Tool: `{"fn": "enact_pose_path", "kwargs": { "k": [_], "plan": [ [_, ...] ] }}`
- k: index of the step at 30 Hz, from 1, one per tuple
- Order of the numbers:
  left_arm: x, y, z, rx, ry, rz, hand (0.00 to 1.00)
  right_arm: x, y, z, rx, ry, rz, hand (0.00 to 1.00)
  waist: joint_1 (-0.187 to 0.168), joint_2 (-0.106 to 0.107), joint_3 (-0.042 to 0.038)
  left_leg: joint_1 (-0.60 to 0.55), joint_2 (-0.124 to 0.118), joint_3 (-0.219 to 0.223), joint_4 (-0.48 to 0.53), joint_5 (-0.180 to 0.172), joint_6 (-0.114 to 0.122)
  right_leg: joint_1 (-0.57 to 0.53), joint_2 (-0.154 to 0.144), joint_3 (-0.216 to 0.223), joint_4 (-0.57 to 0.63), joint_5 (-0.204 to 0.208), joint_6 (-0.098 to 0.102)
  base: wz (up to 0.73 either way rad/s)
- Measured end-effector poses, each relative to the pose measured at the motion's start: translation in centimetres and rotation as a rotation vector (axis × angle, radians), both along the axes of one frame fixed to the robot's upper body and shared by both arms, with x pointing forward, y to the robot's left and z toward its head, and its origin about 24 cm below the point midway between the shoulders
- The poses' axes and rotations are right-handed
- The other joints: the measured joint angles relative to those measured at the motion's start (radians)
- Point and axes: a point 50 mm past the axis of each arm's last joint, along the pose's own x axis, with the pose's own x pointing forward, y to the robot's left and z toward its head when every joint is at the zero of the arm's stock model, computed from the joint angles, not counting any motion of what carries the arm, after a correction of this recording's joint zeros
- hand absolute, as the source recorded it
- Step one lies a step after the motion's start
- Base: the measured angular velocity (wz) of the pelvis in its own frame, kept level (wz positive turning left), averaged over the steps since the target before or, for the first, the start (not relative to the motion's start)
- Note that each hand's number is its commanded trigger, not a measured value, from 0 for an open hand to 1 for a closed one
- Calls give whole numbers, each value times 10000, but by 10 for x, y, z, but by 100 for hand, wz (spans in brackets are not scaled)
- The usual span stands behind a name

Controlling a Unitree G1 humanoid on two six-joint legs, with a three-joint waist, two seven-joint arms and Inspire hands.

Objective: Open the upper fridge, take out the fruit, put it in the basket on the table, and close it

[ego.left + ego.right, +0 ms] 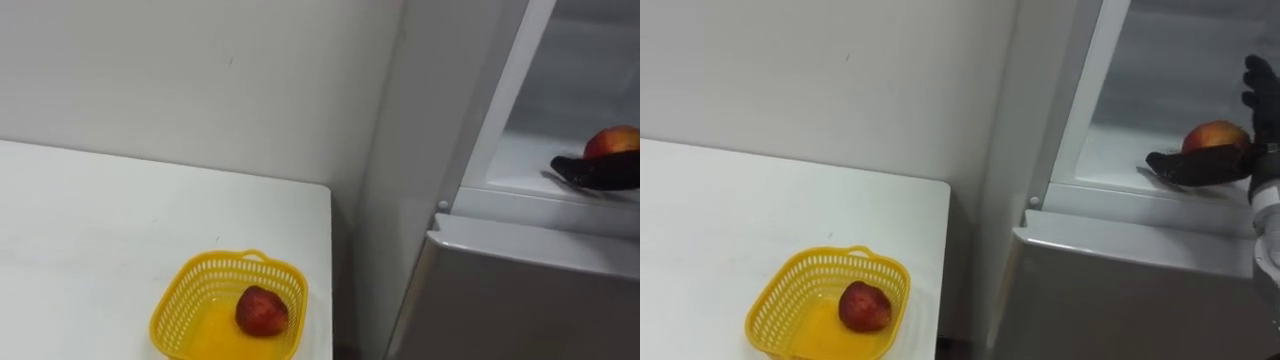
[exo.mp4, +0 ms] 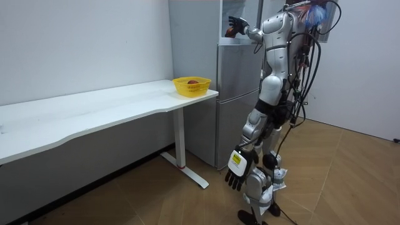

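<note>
right robot hand [image 1: 1200, 165] is reached into the upper fridge compartment [image 1: 1110, 160], w/ the thumb laid low in front of the apple [image 1: 1215, 135] and the other fingers [image 1: 1260, 88] held straight up at its right side. the robot hand is spread about the fruit, not clenched on it, so no grip is seen yet. the apple sits on the fridge shelf, near the front edge. left robot hand [image 2: 236, 179] is hung slack by the thigh, fingers relaxed, nothing carried. a second apple [image 1: 864, 306] is lain in the yellow basket [image 1: 775, 300] on the white worktop [image 1: 720, 220], near the corner by the fridge.

risks, as judged: if the fingers are closed off-centre, the round fruit could be squeezed out sideways and rolled deeper in, or off the shelf lip onto the lower door [image 1: 1120, 300] and the floor. a weak hold could be lost on the swing across to the basket, approx. a full arm sweep to the left. the basket is light and near the worktop edge, so it may be shoved off by a hard drop.
</note>
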Motion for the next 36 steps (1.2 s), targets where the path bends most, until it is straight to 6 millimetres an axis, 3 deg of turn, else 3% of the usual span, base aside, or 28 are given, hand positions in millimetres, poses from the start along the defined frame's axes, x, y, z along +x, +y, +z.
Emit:
{"fn": "enact_pose_path", "kwargs": {
  "k": [13,36],
  "plan": [
    [-1,3,1,64,44,-53,0,1,-10,-16,431,768,-8,0,12,52,44,13,-20,-112,-14,-1,-2,136,-21,-152,0,0,-1,3],
    [-5,2,0,-341,477,162,0,7,-19,-26,1266,1803,1046,0,-7,195,-40,253,-21,-109,-49,4,1,377,-29,-218,-18,1,0,0]
  ]
}}
